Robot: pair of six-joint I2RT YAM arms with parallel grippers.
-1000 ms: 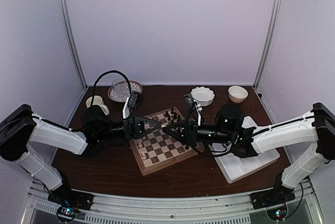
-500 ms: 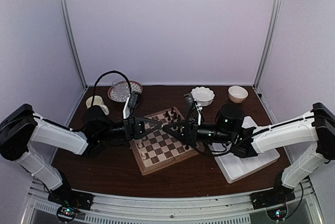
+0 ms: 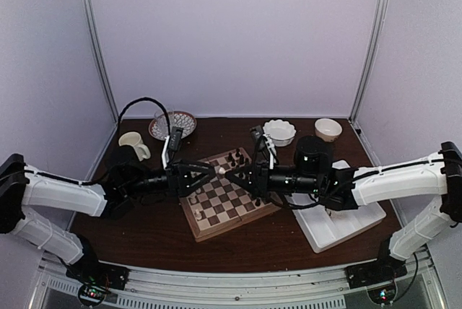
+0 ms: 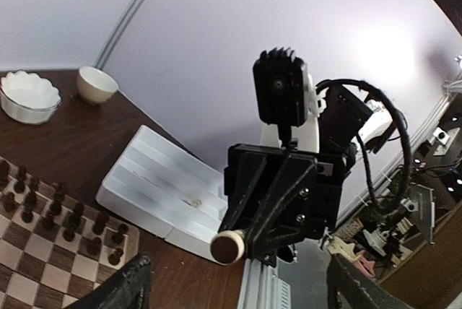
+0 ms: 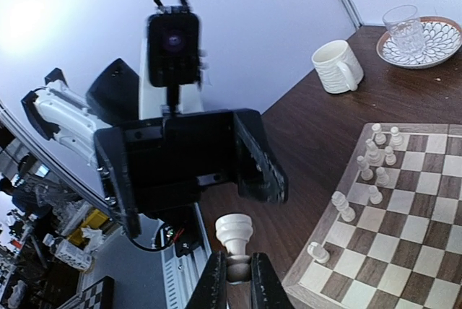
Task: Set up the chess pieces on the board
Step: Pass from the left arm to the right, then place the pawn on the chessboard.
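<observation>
Right jaws are clenched on one cream-white chess piece [image 5: 234,235], its round base pointing away from them, held in the air over the board [image 3: 224,211]. Left jaws are spread wide and empty, facing that piece from close by. On the one board below, nine or ten more white chess pieces [image 5: 381,176] stand in a loose cluster on its left part; some overlap, so I cannot tell the exact count. The dark pieces [image 4: 72,226] stand in two rows along the opposite edge, at least a dozen, with the row cut off by the picture's edge. One white tray [image 3: 339,226] lies on the desk [image 3: 144,237] just right of the board. Farther back are one mug [image 3: 133,141], one glass [image 5: 403,24] on one patterned plate [image 3: 173,123], one scalloped bowl [image 3: 279,132] and one plain bowl [image 3: 328,129].
</observation>
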